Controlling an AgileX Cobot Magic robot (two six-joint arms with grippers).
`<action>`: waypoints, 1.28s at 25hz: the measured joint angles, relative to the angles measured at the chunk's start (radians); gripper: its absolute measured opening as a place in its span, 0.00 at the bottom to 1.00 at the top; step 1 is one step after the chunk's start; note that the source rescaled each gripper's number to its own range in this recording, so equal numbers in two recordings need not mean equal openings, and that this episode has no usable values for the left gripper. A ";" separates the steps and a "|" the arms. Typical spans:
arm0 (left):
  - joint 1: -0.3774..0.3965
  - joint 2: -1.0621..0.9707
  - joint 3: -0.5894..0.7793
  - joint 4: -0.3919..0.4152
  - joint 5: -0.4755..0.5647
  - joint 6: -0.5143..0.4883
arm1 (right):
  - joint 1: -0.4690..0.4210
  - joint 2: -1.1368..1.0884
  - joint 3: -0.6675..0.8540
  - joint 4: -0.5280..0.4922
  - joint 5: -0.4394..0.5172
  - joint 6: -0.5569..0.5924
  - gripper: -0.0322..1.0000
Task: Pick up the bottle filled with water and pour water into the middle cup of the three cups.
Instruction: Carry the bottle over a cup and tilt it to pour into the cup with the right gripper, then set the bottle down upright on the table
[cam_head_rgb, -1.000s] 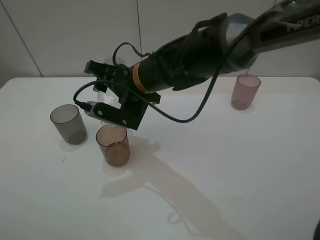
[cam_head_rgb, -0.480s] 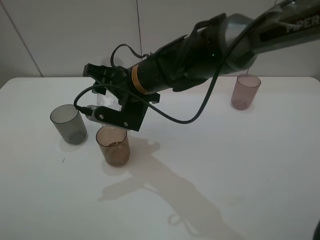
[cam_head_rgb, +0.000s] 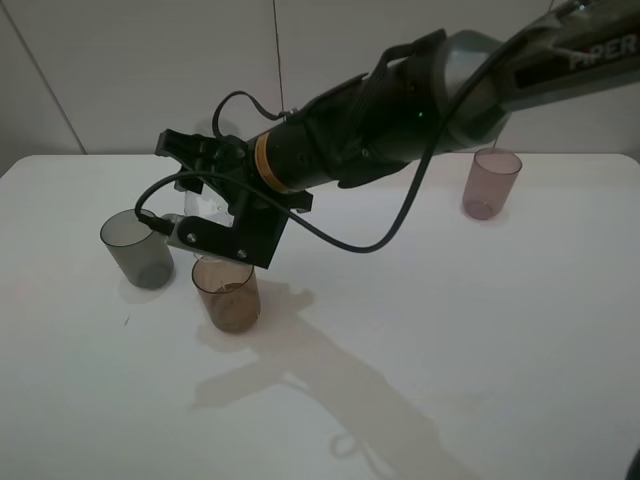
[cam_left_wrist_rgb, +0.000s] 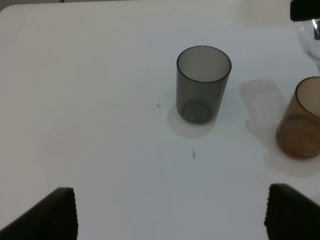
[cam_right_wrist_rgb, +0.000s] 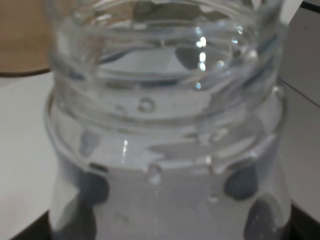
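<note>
My right gripper (cam_head_rgb: 196, 196) reaches across to the left side and is shut on the clear bottle (cam_head_rgb: 207, 207), holding it tilted just behind and above the orange-brown middle cup (cam_head_rgb: 227, 293). In the right wrist view the bottle's threaded open neck (cam_right_wrist_rgb: 165, 125) fills the frame, with water inside, and the orange-brown cup (cam_right_wrist_rgb: 22, 35) shows at one corner. The smoky grey cup (cam_head_rgb: 137, 248) stands left of the orange one and the mauve-pink cup (cam_head_rgb: 491, 183) at the far right. My left gripper (cam_left_wrist_rgb: 170, 215) is open and empty, short of the grey cup (cam_left_wrist_rgb: 202, 84). The left wrist view also shows the orange cup (cam_left_wrist_rgb: 301, 120) and the bottle (cam_left_wrist_rgb: 310, 37).
The white table (cam_head_rgb: 450, 330) carries only the three cups. The right arm's black body and cable (cam_head_rgb: 380, 120) span the back middle of the table. The wall stands close behind the table's far edge.
My right gripper with the bottle has shifted slightly left and turned a little over the orange-brown cup. The cups have not moved.
</note>
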 joint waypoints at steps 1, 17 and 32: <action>0.000 0.000 0.000 0.000 0.000 0.000 | 0.000 0.000 0.000 0.042 -0.003 0.001 0.08; 0.000 0.000 0.000 0.000 0.000 0.000 | -0.007 -0.106 0.000 1.016 -0.026 0.001 0.08; 0.000 0.000 0.000 0.000 0.000 0.000 | -0.105 -0.172 0.159 1.859 -0.099 0.003 0.08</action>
